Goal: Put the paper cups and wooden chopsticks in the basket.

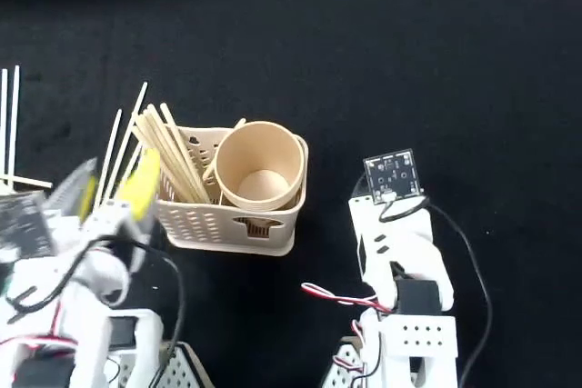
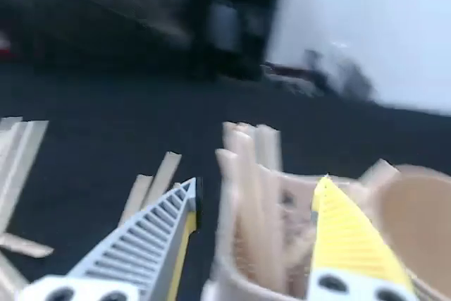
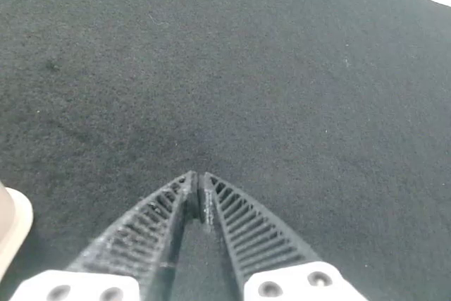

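**Cup and sticks in the basket**

High view: the basket (image 1: 227, 224) sits on the black tabletop (image 1: 436, 70), holding a paper cup (image 1: 260, 166) and wooden chopsticks (image 1: 171, 154). Loose chopsticks (image 1: 11, 124) lie far left.

Left wrist view: my left hand (image 2: 257, 188) gapes wide astride the basket's edge, gripping nothing.

Right wrist view: my right hand (image 3: 198, 192) is pressed closed, empty, above the tabletop.

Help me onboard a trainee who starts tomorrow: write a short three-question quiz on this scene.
1. True or false: the right gripper is open.
2. Where is the paper cup? A. beside the basket; B. inside the basket; C. under the right gripper.
3. Fill in: the loose chopsticks lie on the table outside the basket, on the ___ arm's side.
Key: 1 false; 2 B; 3 left.
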Available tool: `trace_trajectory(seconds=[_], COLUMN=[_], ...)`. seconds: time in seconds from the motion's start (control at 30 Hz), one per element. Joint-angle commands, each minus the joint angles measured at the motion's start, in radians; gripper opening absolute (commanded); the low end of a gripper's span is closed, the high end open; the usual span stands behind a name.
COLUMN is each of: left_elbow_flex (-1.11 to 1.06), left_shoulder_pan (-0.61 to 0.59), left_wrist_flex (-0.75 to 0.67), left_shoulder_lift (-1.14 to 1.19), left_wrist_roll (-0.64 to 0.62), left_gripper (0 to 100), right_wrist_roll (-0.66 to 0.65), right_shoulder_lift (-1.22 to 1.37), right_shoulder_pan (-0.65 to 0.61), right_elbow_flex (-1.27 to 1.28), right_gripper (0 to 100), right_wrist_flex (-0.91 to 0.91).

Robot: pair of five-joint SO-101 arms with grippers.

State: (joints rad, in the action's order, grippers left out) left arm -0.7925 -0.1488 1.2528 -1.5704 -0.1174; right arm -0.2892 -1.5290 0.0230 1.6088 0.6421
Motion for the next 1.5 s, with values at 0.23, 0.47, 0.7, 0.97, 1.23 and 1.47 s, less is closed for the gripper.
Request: trace_trajectory(seconds=[0.23, 0.47, 0.7, 0.97, 1.23, 1.47], left_elbow_flex=[0.174, 0.209, 0.228, 0.407, 0.529, 0.568], left_shoulder_pan=[-0.522, -0.736, -0.779, -0.765, -0.763, -0.763], left_wrist_flex=[0.107, -0.023, -0.21, -0.213, -0.212, -0.144], left_shoulder_lift=[0.609, 0.961, 1.295, 1.583, 1.761, 1.751], left_wrist_roll=[0.023, 0.098, 0.112, 0.11, 0.11, 0.11], left_gripper=[26, 27, 26, 14, 15, 14], right_wrist_roll=[-0.011, -0.011, -0.011, -0.011, -0.011, -0.011], right_shoulder_lift=[-0.008, -0.008, -0.008, -0.008, -0.008, -0.008], right_shoulder_pan=[-0.003, -0.003, -0.008, -0.008, -0.008, -0.009], right_elbow_flex=[-0.018, -0.016, -0.015, -0.015, -0.015, -0.015], right_gripper=[1.3, 1.3, 1.3, 1.3, 1.3, 1.3], right_wrist_flex=[-0.002, -0.002, -0.002, -0.002, -0.002, -0.002])
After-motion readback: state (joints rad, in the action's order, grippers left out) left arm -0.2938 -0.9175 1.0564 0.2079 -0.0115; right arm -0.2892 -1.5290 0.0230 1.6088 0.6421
